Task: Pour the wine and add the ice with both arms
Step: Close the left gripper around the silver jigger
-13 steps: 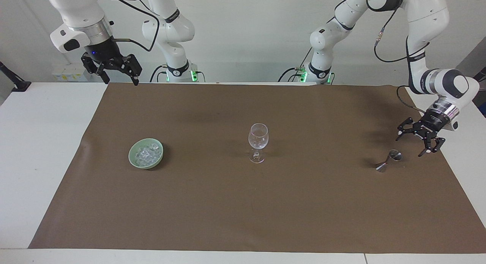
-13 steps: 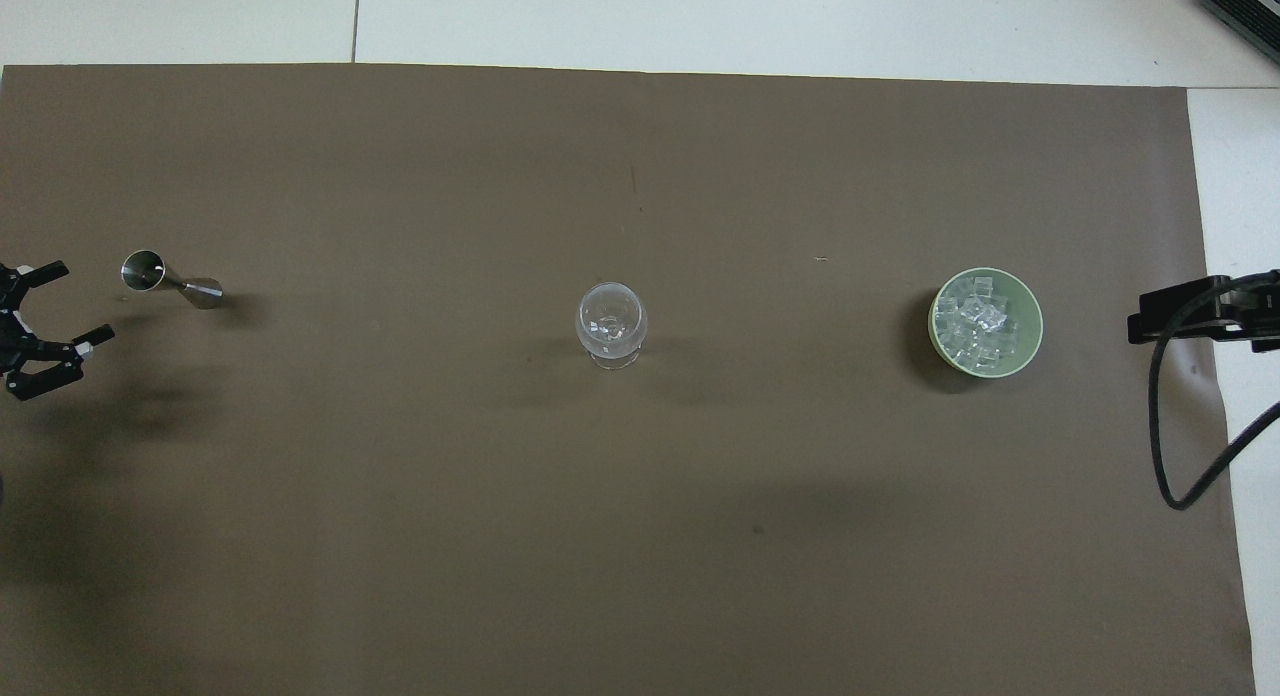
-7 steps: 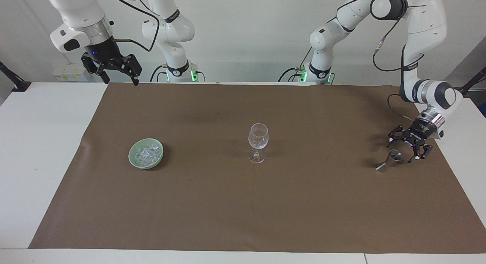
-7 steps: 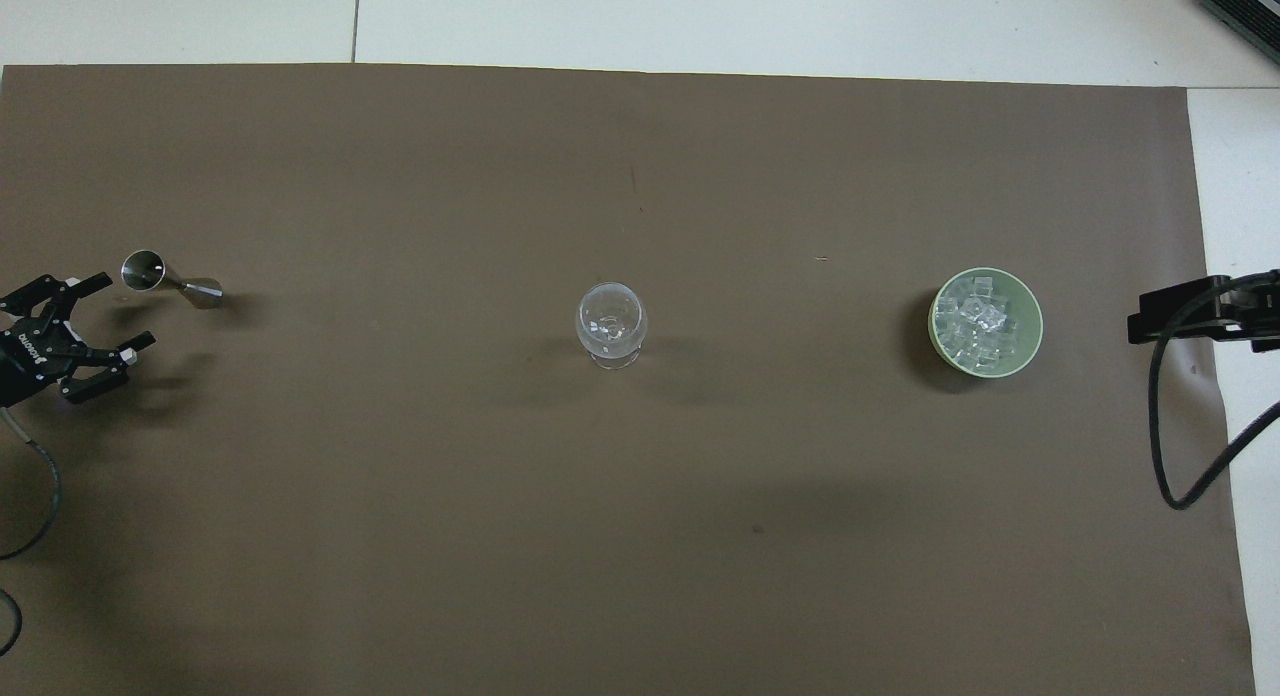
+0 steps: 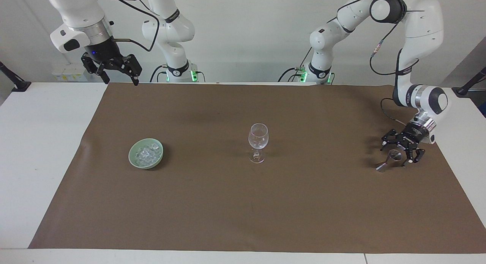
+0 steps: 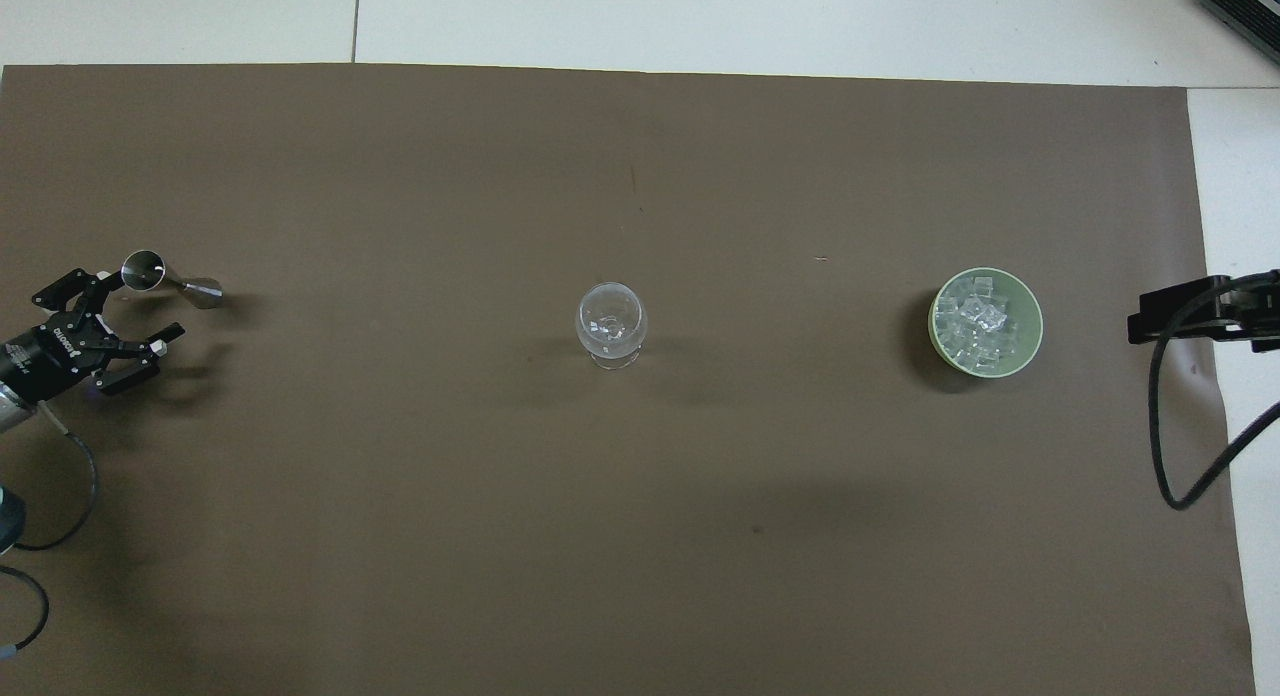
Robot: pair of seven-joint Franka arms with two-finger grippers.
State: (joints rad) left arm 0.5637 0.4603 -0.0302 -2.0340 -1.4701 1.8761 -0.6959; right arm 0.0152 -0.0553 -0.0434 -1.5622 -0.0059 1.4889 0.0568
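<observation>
Black fingers of the left gripper point(image 5: 401, 154) are seen spread wide, low over the brown mat point(image 5: 243, 203) at the left arm's end of the table, set close beside the wide mouth of a small steel jigger point(image 5: 389, 160) that stands upright; whether the fingertips touch it cannot be told, and nothing is gripped. In the overhead view the same gripper point(image 6: 128, 316) is shown just beside the jigger point(image 6: 170, 280). Near the middle of the mat an upright wine glass point(image 5: 258, 142) is found, with some clear glinting content in its bowl that cannot be identified. Toward the right arm's end, the ice point(image 5: 146, 153) is heaped in a pale green bowl point(image 5: 133, 159), well apart from the glass. The right gripper point(image 5: 120, 72) is held high over the right arm's end of the mat, its fingers parted and empty, the arm waiting.
</observation>
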